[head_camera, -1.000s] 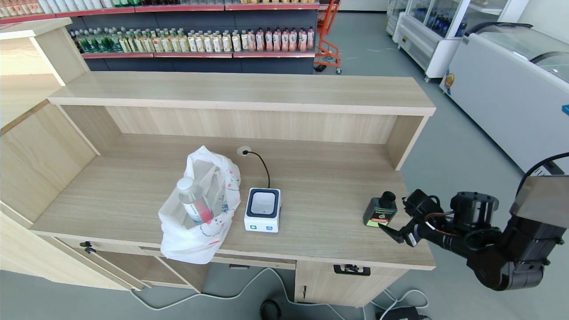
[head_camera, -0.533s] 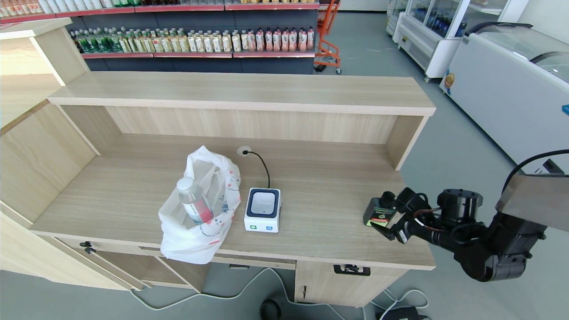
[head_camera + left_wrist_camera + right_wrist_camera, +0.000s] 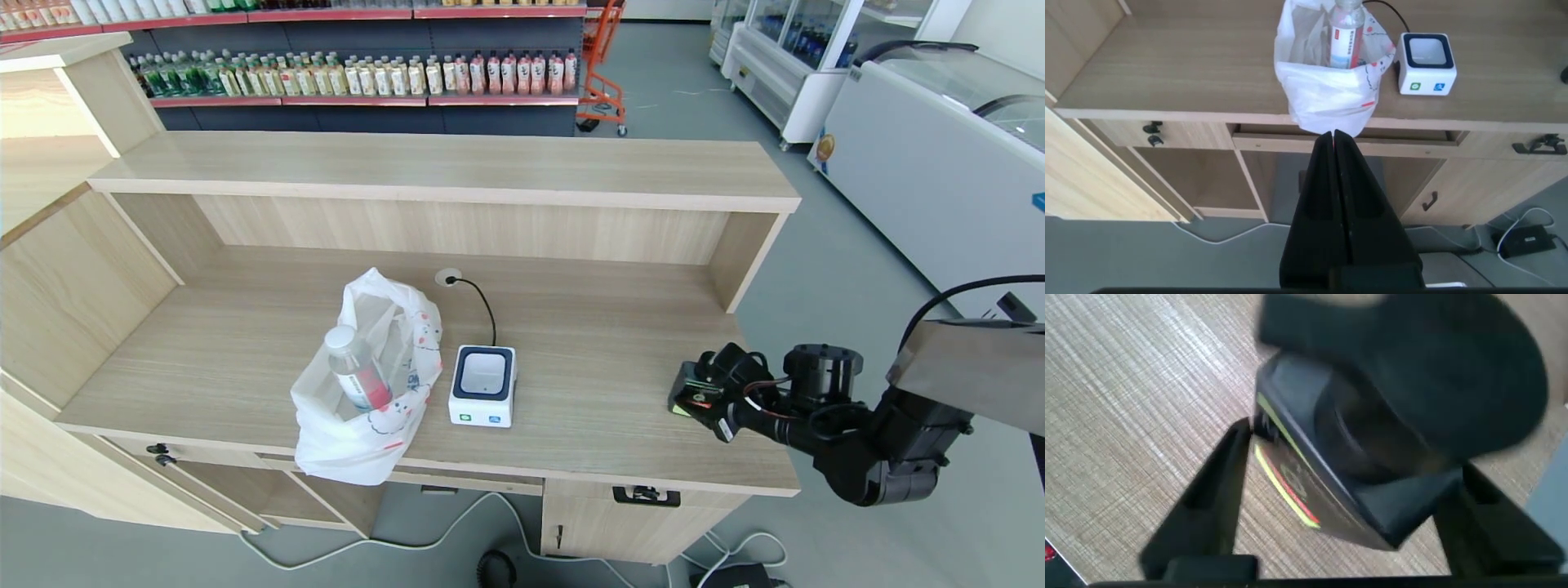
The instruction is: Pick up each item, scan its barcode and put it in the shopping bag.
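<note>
Pale wood-grain counter (image 3: 588, 343), matt and smooth. Thin, crinkled plastic bag (image 3: 343, 445), milky and half see-through. Glossy plastic clear bottle (image 3: 355, 371) inside. Smooth white plastic scanner (image 3: 482, 411), shiny dark window on top. Glossy plastic dark bottle (image 3: 688, 392), matt black cap.

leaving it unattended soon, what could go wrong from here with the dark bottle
1. The right jaws stand open around the dark bottle, near the right end of the counter; a nudge might topple it or push it off.
2. The shopping bag sags over the front edge with a clear bottle already inside; another item could drag it down.
</note>
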